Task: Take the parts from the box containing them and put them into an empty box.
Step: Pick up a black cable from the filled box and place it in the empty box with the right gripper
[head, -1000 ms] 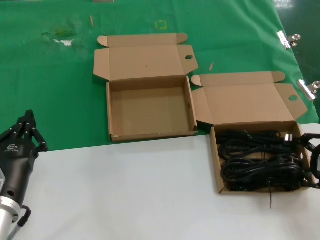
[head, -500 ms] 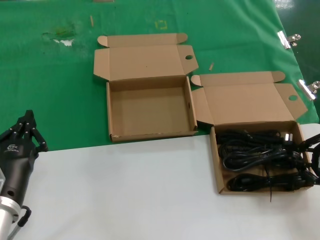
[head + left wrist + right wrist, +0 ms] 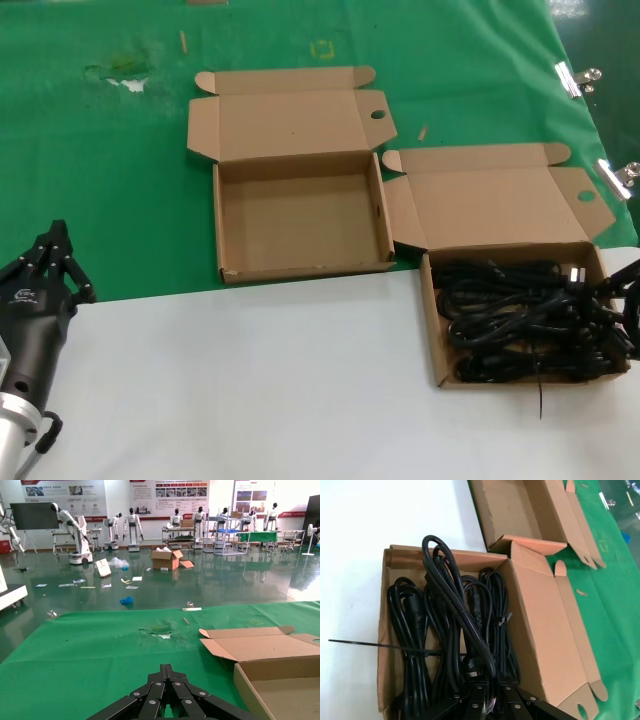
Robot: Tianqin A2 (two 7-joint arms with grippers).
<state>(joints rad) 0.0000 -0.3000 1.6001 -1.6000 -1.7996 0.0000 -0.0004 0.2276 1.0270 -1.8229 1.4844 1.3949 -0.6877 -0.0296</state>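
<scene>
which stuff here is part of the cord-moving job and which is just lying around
Job:
black rubbery power cords
brown cardboard carton holding them
empty brown cardboard carton
right gripper at the cords
left gripper, parked at the table's near left

Lying about:
silver binder clips
small wooden stick

Just beside the right gripper (image 3: pixel 628 312), at the table's right edge, black power cords (image 3: pixel 520 320) lie bundled in the open carton (image 3: pixel 432 335), the empty carton (image 3: pixel 300 215) sits well off toward the left gripper (image 3: pixel 52 262), parked raised.
</scene>
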